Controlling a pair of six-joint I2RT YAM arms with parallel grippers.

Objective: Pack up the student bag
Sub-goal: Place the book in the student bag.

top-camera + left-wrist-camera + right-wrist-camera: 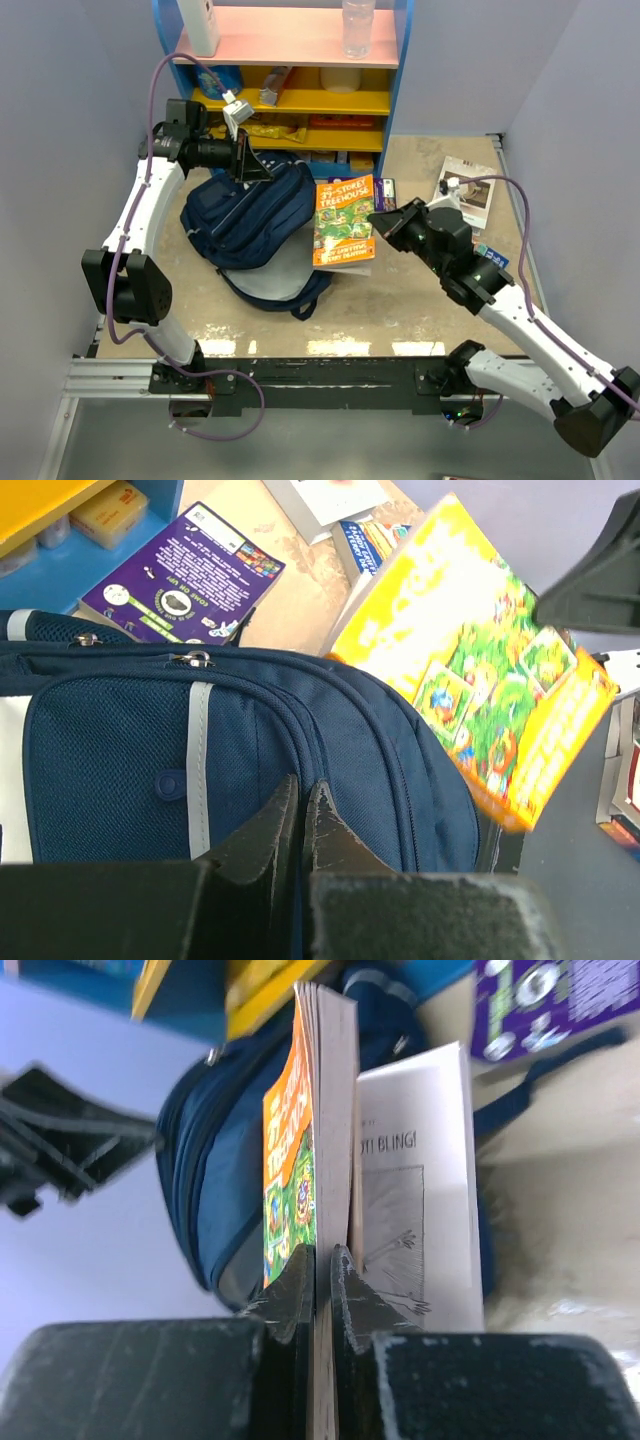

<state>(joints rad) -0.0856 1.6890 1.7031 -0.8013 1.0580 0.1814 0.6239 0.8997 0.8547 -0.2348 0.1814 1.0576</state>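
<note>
The student bag (pixel 250 220), navy blue with a light stripe on its front pocket, lies left of centre on the table. My left gripper (pixel 255 168) sits at the bag's far top edge. In the left wrist view its jaws (pixel 303 785) are shut with a sliver of the bag's (pixel 110 760) blue fabric pinched between them. My right gripper (pixel 378 220) is shut on an orange and green storybook (pixel 343 215), held by its right edge next to the bag. In the right wrist view the gripper (pixel 322 1252) clamps the book (pixel 290 1170) edge-on, and a white inner page (pixel 415 1190) hangs open.
A blue, yellow and pink shelf unit (pixel 300 60) stands at the back with bottles and packets on it. A purple booklet (pixel 180 575) lies behind the storybook. Another book (pixel 468 190) and a small blue one (pixel 492 255) lie at the right.
</note>
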